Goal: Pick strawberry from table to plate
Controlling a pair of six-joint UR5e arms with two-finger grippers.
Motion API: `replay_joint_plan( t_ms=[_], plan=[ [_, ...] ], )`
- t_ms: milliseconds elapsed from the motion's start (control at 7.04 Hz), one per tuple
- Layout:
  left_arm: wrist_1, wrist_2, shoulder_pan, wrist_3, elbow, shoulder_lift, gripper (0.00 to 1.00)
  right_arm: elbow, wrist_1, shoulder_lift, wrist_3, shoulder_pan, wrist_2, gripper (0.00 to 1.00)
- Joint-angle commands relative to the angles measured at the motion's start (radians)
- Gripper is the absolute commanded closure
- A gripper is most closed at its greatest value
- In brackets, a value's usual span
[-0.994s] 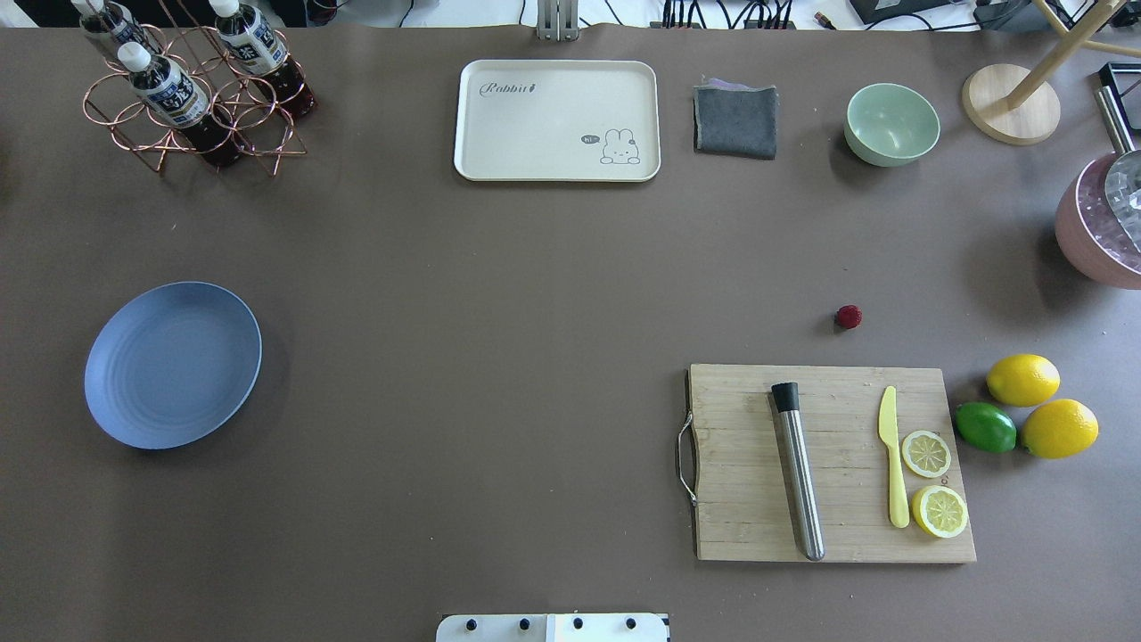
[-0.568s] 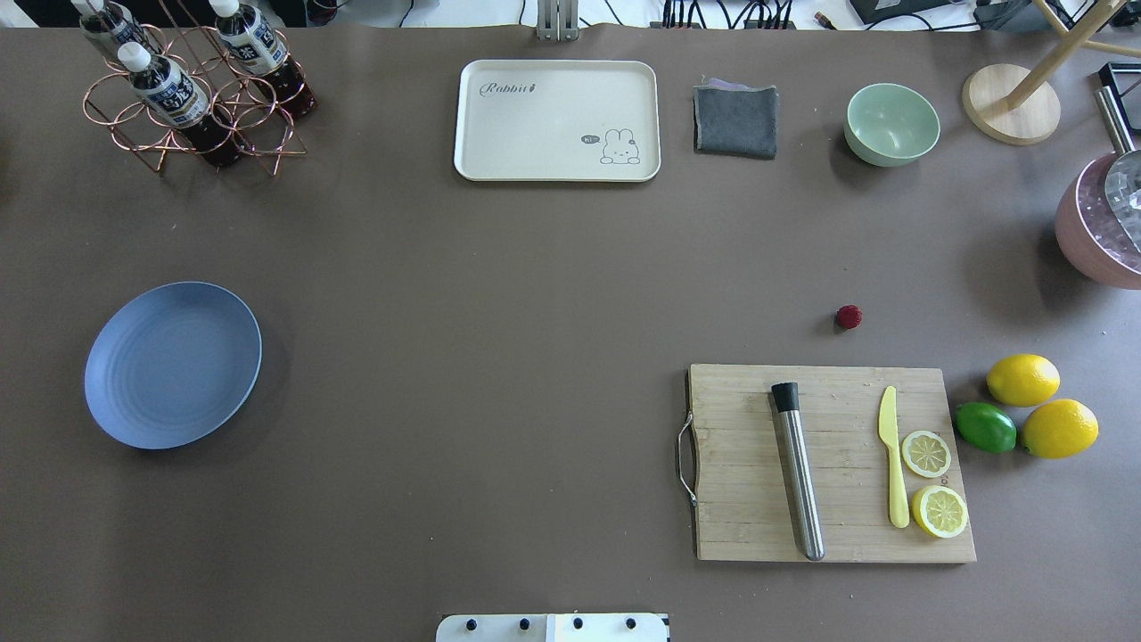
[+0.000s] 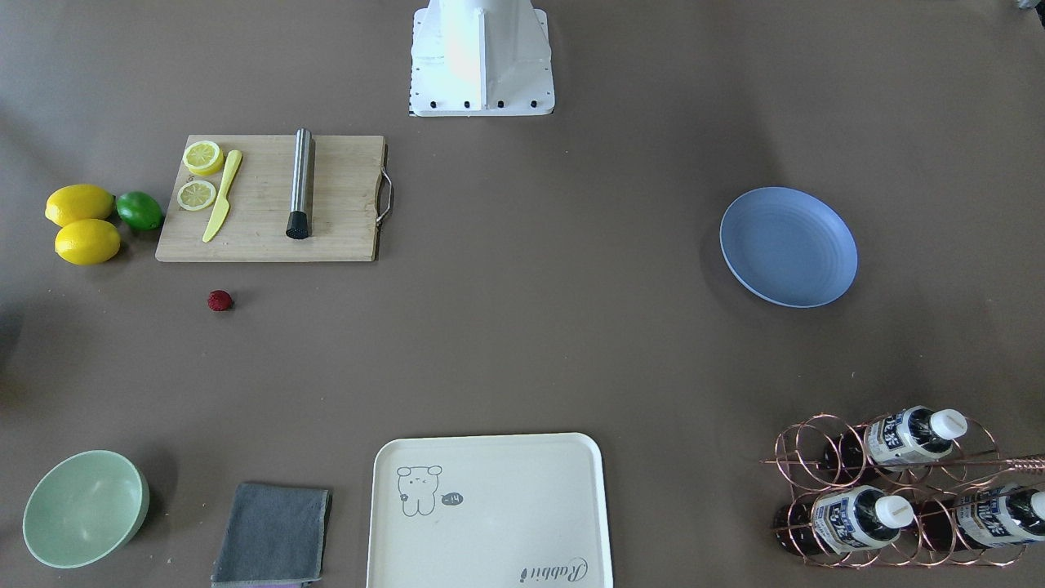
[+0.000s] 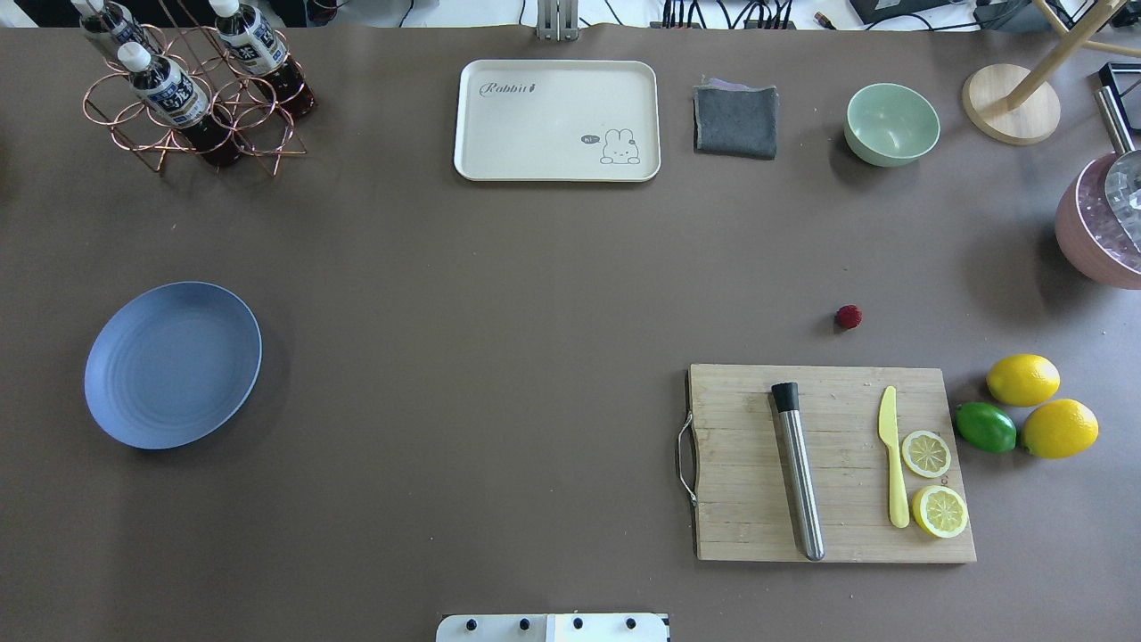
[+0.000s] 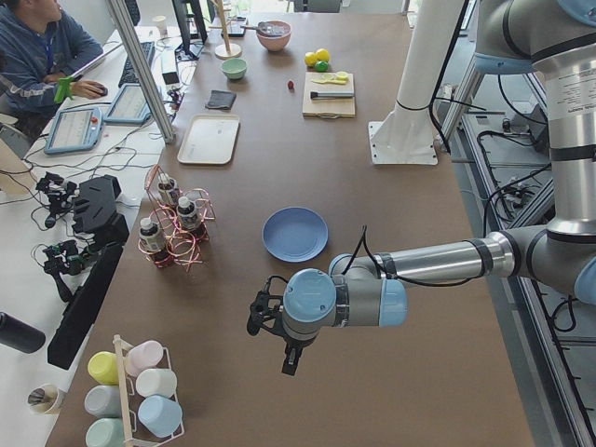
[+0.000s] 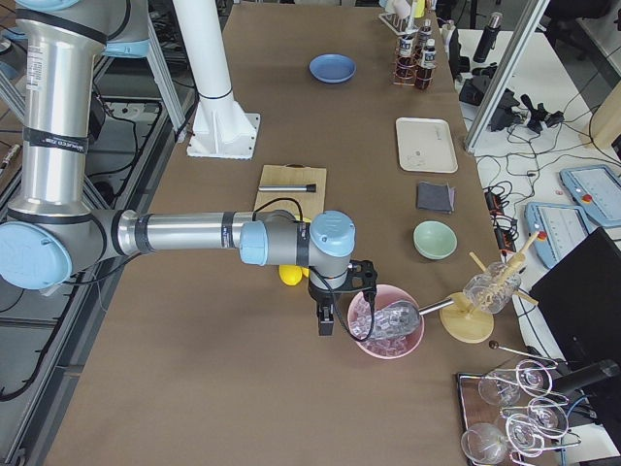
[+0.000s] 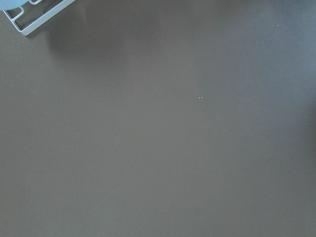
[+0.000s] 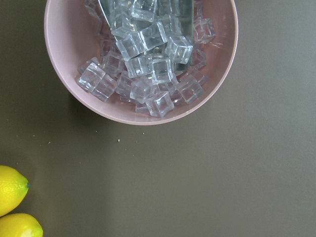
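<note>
The strawberry (image 4: 849, 316) (image 3: 220, 300) (image 5: 291, 86) lies alone on the brown table (image 4: 535, 312), just beyond the far edge of the wooden cutting board (image 4: 829, 464). The blue plate (image 4: 174, 364) (image 3: 788, 247) (image 5: 294, 233) (image 6: 332, 67) sits empty far off on the left side. My left gripper (image 5: 291, 358) hangs over bare table near the left end, past the plate. My right gripper (image 6: 326, 320) hangs beside the pink ice bowl (image 6: 386, 330) at the right end. Both show only in the side views, and they are open.
On the board lie a steel muddler (image 4: 798, 473), a yellow knife (image 4: 891, 455) and two lemon halves (image 4: 931, 481). Two lemons (image 4: 1038, 401) and a lime (image 4: 985, 426) sit right of it. At the back are a cream tray (image 4: 557, 120), grey cloth (image 4: 735, 120), green bowl (image 4: 891, 123) and bottle rack (image 4: 192, 89).
</note>
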Motion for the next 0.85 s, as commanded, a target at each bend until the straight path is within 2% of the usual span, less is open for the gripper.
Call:
replay_joint_plan(
  t_ms=[0,284,568,710],
  plan=[
    [-0.001,0.006,0.000,0.002,-0.001,-0.008,0.00,0.000,0.000,0.000,0.000,0.000,0.000,0.00],
    [-0.026,-0.007,-0.001,0.002,-0.003,-0.020,0.00,0.000,0.000,0.000,0.000,0.000,0.002,0.00],
    [-0.153,-0.005,-0.004,-0.002,0.005,-0.017,0.00,-0.003,0.000,-0.002,0.000,0.000,0.005,0.00],
    [-0.167,-0.005,-0.004,-0.027,0.003,-0.017,0.00,-0.003,0.000,0.000,0.000,0.000,0.005,0.00]
  ],
)
